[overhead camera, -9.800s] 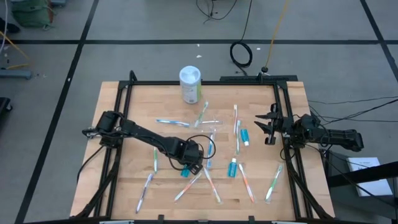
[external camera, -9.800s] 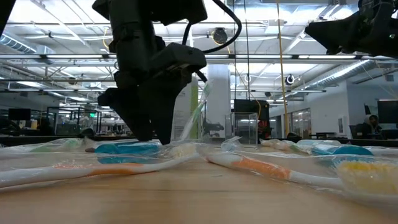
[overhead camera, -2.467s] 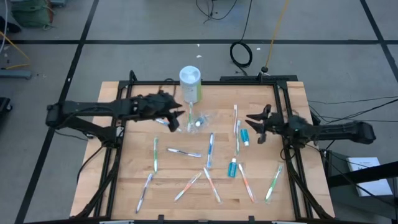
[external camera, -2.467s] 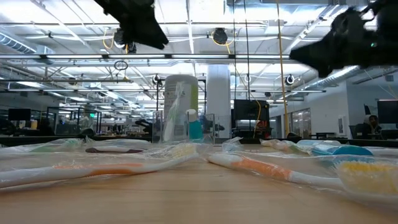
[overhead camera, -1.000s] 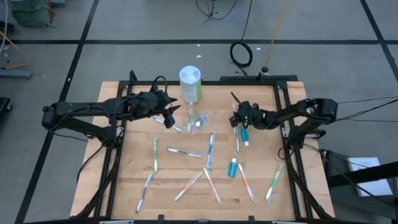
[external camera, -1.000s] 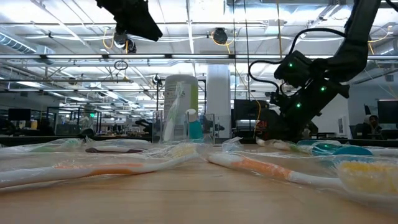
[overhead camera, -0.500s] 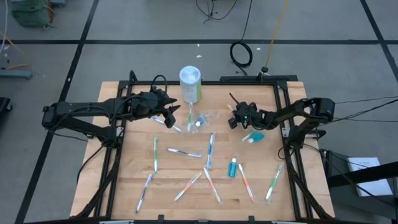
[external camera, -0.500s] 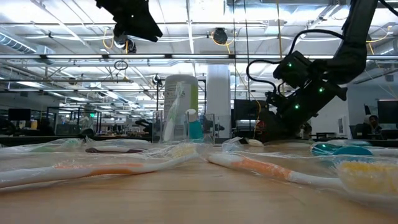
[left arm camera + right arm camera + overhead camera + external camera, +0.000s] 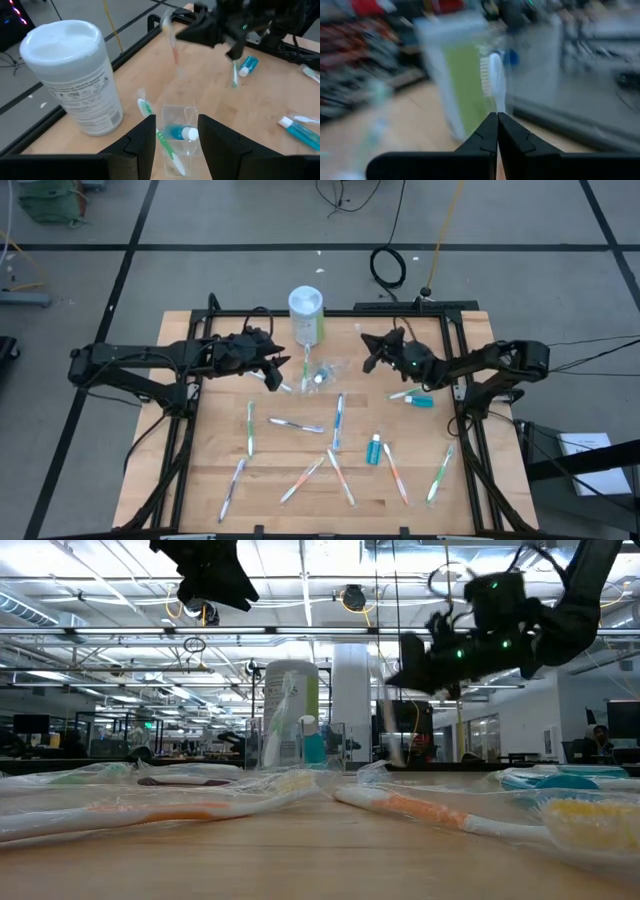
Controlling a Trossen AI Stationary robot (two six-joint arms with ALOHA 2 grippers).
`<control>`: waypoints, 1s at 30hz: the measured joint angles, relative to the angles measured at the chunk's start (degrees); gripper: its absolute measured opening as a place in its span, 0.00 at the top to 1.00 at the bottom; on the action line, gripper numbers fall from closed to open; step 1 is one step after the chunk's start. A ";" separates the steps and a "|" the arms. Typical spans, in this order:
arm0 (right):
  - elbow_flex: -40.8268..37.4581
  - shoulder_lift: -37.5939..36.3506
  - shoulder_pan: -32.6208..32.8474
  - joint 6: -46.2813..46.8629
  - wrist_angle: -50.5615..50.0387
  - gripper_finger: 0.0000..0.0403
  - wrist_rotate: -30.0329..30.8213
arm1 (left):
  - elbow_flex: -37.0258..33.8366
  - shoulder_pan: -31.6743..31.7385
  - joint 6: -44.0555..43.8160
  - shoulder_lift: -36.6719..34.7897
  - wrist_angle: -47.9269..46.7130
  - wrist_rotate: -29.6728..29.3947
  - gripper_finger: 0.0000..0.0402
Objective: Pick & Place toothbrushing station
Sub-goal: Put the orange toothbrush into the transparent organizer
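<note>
Currently the right gripper is hanging above the table's back right area, near the white canister, with its fingers pressed together. In the left wrist view a thin toothbrush is dangling from it, with an orange stretch on its handle; in the low view the same brush is showing as a pale blurred streak below the gripper, clear of the tabletop.

The left gripper is hovering above the table's back left part, jaws standing apart with nothing between them. Just ahead of its fingers the clear plastic cup is standing upright on the table, beside the canister. The cup is holding 1 green-and-white toothbrush leaning out over its rim and 1 teal toothpaste tube.

Elsewhere, 1 teal tube is lying near the table's right edge below the right arm, and another tube is lying nearer the front. The rest of the toothbrushes are scattered flat across the middle and front of the table, among them a green one on the left and a blue one at centre.
</note>
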 joint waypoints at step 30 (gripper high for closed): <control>10.82 1.53 9.18 -6.57 -10.33 1.00 -9.67 | 0.00 -2.01 -0.76 0.00 0.28 -0.20 0.63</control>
